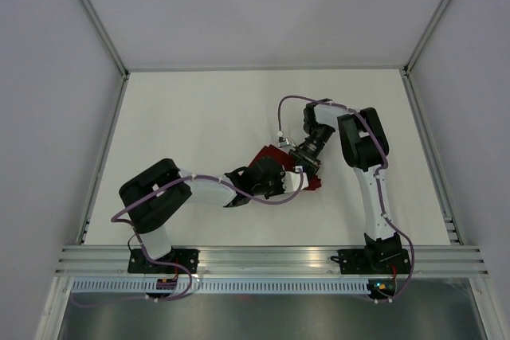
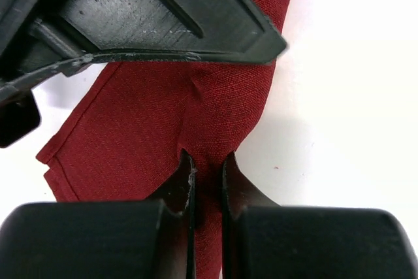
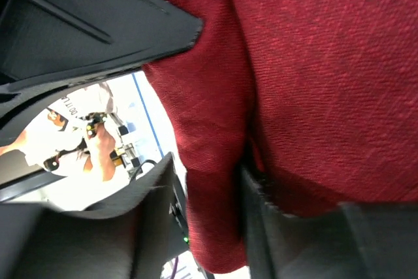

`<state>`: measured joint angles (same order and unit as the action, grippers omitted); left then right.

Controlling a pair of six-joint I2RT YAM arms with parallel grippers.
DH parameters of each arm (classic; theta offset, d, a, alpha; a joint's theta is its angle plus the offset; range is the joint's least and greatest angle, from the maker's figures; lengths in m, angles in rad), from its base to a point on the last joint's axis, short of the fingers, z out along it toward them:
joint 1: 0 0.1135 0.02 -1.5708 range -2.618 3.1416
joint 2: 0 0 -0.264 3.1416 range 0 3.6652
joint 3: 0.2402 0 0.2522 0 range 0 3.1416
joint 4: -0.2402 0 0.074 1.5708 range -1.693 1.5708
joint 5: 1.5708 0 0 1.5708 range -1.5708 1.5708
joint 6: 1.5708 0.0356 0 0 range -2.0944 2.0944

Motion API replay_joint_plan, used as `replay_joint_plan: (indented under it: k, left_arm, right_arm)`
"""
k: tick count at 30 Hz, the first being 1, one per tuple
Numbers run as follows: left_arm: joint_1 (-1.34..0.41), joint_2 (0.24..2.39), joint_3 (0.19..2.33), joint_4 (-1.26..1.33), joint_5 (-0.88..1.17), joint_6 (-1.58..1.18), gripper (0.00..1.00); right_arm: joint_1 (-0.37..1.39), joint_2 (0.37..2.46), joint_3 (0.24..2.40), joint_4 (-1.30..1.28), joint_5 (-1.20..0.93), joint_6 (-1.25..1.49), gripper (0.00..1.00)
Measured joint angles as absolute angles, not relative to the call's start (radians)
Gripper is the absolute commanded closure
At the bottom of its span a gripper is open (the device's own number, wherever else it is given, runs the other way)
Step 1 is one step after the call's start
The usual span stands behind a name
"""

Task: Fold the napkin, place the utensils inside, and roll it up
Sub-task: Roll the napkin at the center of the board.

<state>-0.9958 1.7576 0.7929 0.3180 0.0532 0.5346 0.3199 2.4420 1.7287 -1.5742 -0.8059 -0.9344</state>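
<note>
Napkin [image 1: 269,153]: lying bunched mid-frame under both arms (dark red cloth).
Left gripper [image 2: 208,161]: pinching a napkin fold.
Right gripper [image 3: 212,174]: opening around the napkin cloth.

From above, most of the napkin [image 1: 313,184] is covered, and only small red patches are seen. Its lower part is hidden behind the left gripper [image 2: 208,161]. Near the right gripper [image 3: 209,181] it is blurred and cut off at the top and right edges, so the grip perhaps cannot be judged.

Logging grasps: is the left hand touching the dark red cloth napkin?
Touching. Left wrist view: the left hand pinches a fold of the dark red cloth napkin.
</note>
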Motion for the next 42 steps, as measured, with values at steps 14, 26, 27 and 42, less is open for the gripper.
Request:
replay_joint_plan:
  k: [14,26,27,42]
  left_arm:
    - [-0.955,1.772,0.799,0.362,0.142,0.347,0.98]
    - [-0.821,1.843,0.893,0.277,0.498,0.202,0.98]
    - [-0.809,1.860,0.912,0.265,0.538,0.190,0.98]
    - [-0.712,2.063,1.134,0.087,0.940,0.073,0.98]
  right_arm:
    - [0.287,2.186,1.586,-1.332,-0.794,-0.939,0.36]
    - [0.107,1.743,1.307,-0.899,-0.842,-0.766,0.32]
    - [0.101,1.689,1.253,-0.844,-0.839,-0.746,0.31]
    - [0.350,1.163,0.631,-0.289,-0.601,-0.784,0.23]
